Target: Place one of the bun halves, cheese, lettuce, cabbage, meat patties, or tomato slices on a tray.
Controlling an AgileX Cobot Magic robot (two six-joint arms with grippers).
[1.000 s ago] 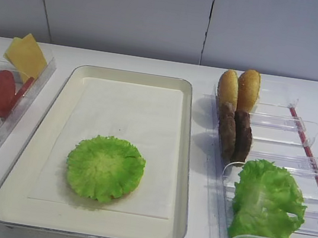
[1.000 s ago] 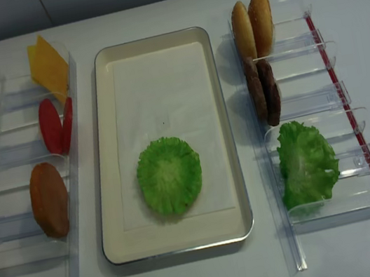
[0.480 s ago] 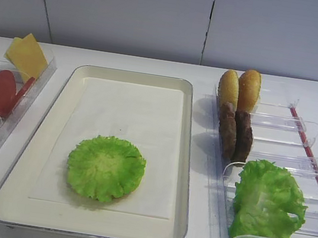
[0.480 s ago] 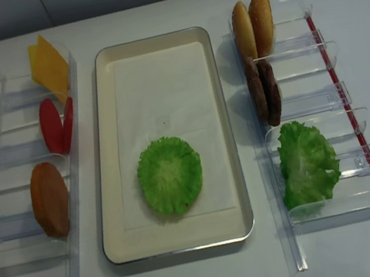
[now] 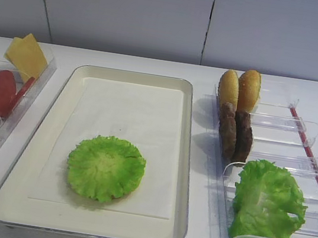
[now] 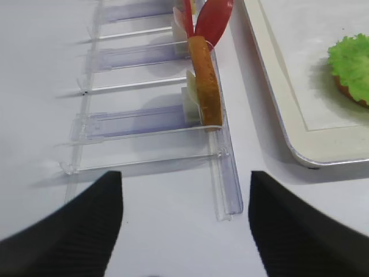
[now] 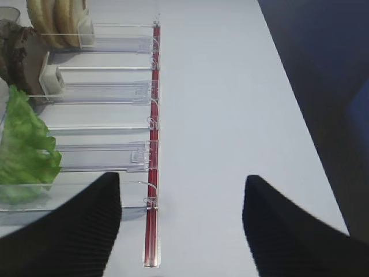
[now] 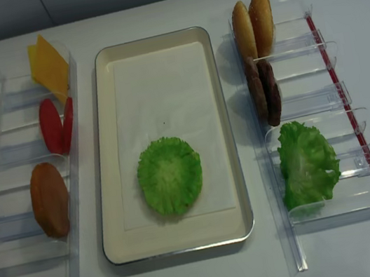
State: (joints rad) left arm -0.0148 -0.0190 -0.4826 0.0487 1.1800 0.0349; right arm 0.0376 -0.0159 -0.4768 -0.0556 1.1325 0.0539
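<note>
The lettuce already lies low on the tray, over a bun, so little remains; both hands hover released, grasping nothing.

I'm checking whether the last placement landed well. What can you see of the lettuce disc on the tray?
The lettuce is a round, flat, bright green disc with a ruffled rim and paler centre. It lies flat on the white paper inside the tray, in the near half, clear of the rim. The left wrist view shows an orange-brown edge beneath it, so it seems to rest on something. No gripper touches it.
</note>
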